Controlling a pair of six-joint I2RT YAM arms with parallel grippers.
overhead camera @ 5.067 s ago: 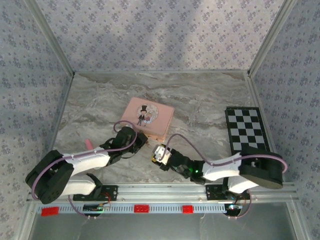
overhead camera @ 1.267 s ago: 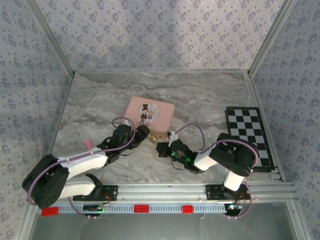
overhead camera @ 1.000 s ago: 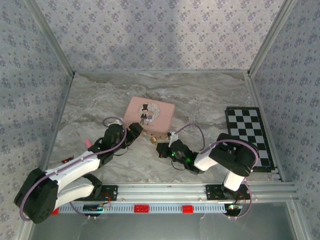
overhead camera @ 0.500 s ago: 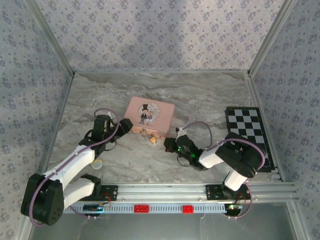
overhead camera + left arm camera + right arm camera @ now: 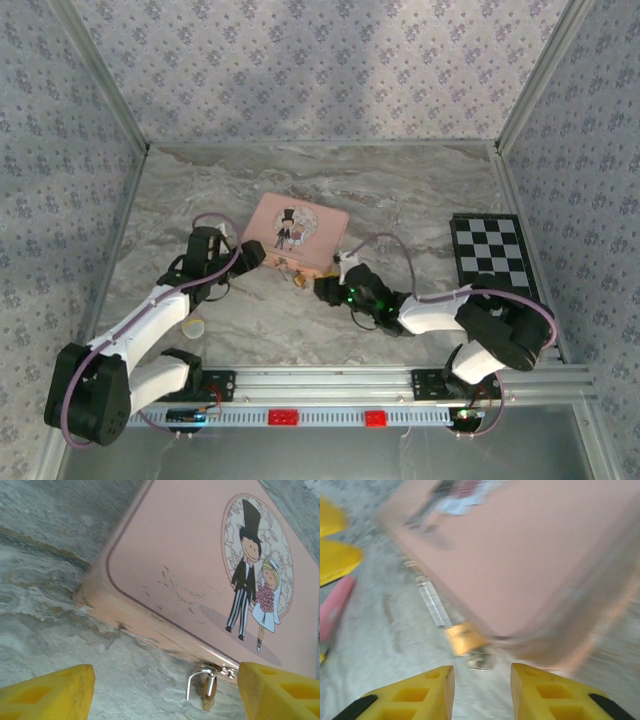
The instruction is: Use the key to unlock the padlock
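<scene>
The pink tin point(image 5: 298, 232) sat near the middle of the marble table point(image 5: 400, 190), with a checkered board point(image 5: 495, 262) well apart at the right. The padlock point(image 5: 209, 691) was at the tin's near edge, its brass body hanging from the small clasp by a thin silvery shackle.

The left gripper point(image 5: 166, 671) was at the tin's near left corner. Its yellow fingers point(image 5: 47, 692) were spread wide and held nothing. In its wrist view the padlock showed in the gap between them, toward the right finger and not touching either one.

The right gripper point(image 5: 482, 670) was just near and right of the padlock, pointing at it. Its jaws stood a little apart and gripped nothing. In that blurred wrist view a small silvery bit, likely the key point(image 5: 479, 661), showed at the padlock's near end just beyond the fingertips. Whether it sat in the keyhole could not be told. A pink cylinder point(image 5: 335, 610) lay on the table at the left edge of that view.
</scene>
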